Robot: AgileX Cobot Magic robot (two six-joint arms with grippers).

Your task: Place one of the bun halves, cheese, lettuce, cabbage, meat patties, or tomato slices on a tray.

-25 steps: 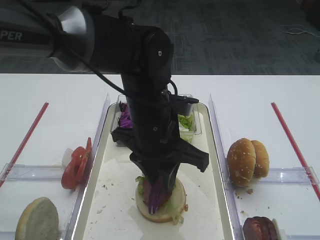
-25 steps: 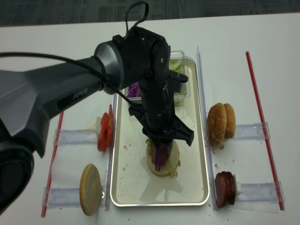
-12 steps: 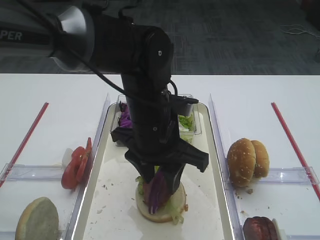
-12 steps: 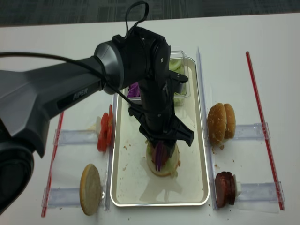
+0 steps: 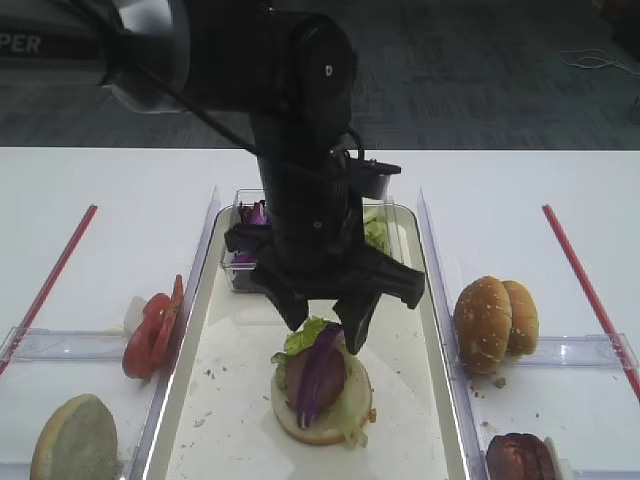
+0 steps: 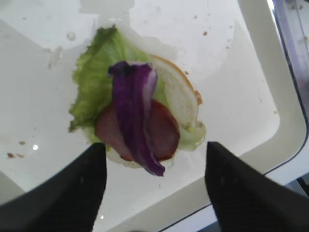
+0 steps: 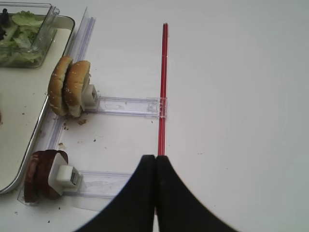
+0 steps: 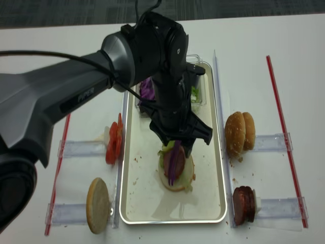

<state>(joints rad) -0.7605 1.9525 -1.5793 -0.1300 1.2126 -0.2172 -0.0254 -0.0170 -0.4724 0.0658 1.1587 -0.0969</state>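
Note:
On the cream-white tray point(image 5: 230, 400) point(image 8: 142, 203) point(image 6: 251, 58) lies a bun bottom point(image 6: 181, 96) point(image 5: 320, 425) carrying lettuce point(image 6: 99, 82) point(image 5: 305, 338), a meat patty point(image 6: 161, 130) and, lengthwise on top, a purple cabbage strip point(image 6: 133, 111) point(image 5: 318, 375) point(image 8: 173, 162). My left gripper point(image 6: 154, 147) point(image 5: 325, 322) point(image 8: 175, 146) hovers just above this stack, open, touching nothing. My right gripper point(image 7: 155, 159) is shut and empty over the bare table, to the right of the tray.
Two sesame bun tops point(image 5: 495, 322) point(image 7: 70, 87) and spare patties point(image 7: 41, 175) point(image 8: 242, 204) stand in clear holders right of the tray. Tomato slices point(image 5: 152, 330) and a bun bottom point(image 5: 73, 440) stand left. A clear box point(image 5: 245, 225) of greens sits at the tray's far end. Red strips point(image 7: 162, 87) flank the table.
My left gripper has opened, let go of the cabbage strip, which now lies on the patty, and lifted slightly. The right gripper has not moved.

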